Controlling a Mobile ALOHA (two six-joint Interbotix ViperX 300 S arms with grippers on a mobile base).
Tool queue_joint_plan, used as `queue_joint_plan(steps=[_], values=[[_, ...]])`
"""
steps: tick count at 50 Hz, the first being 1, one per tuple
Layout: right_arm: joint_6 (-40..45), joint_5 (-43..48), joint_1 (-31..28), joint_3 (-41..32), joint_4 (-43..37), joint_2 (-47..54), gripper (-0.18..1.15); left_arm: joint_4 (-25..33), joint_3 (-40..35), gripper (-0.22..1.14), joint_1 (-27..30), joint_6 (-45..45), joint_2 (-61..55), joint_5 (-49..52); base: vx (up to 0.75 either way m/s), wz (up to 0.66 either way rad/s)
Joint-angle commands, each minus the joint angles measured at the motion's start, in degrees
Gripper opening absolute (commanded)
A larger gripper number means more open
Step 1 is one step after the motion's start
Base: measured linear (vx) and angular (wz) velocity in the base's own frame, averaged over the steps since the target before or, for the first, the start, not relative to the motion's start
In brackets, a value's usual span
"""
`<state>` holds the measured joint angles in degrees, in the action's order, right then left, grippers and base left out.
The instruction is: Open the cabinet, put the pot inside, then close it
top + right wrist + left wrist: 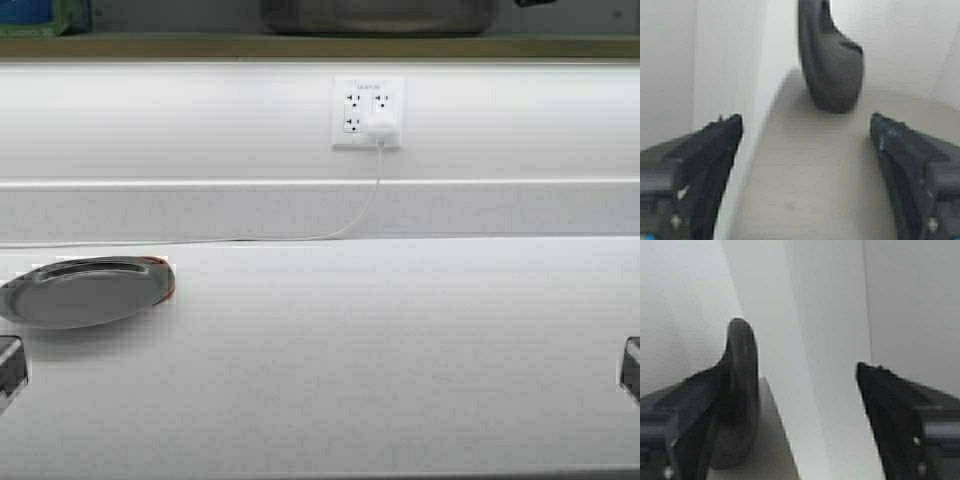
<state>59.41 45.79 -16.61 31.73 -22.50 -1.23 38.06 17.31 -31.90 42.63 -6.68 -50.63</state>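
On white counter: round steel plate; both hands spread.

White countertop across lower frame, plain, faint speckle; white backsplash wall above it, white outlet plate upper centre with white plug and white cord trailing left; shiny silver steel plate at left edge, red-orange sliver at its right rim; dark grey pot at top centre on tan shelf edge; blue and green patch top left corner; wrist views: black gripper fingers, dark grey curved handle against pale tan door
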Motion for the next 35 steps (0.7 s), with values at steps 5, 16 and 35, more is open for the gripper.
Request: queue_joint_plan(steps=[5,16,35], values=[[-1.23,0.70,-0.09,1.58,0.26,-3.96,1.04,-0.62,2.11,1.01,-1.23,0.00,3.87,-1.49,0.00,0.00],[-2.29,0.79,0.70,4.04,0.26,-6.15,1.04,-0.26,6.15,1.01,-1.23,0.09,5.45,-4.04,0.00,0.00],[-2.37,1.76,0.79,8.79,0.35,-10.28,1.04,-0.18,13.80,1.01,-1.67,0.62,9.84,-7.29,0.00,0.00]])
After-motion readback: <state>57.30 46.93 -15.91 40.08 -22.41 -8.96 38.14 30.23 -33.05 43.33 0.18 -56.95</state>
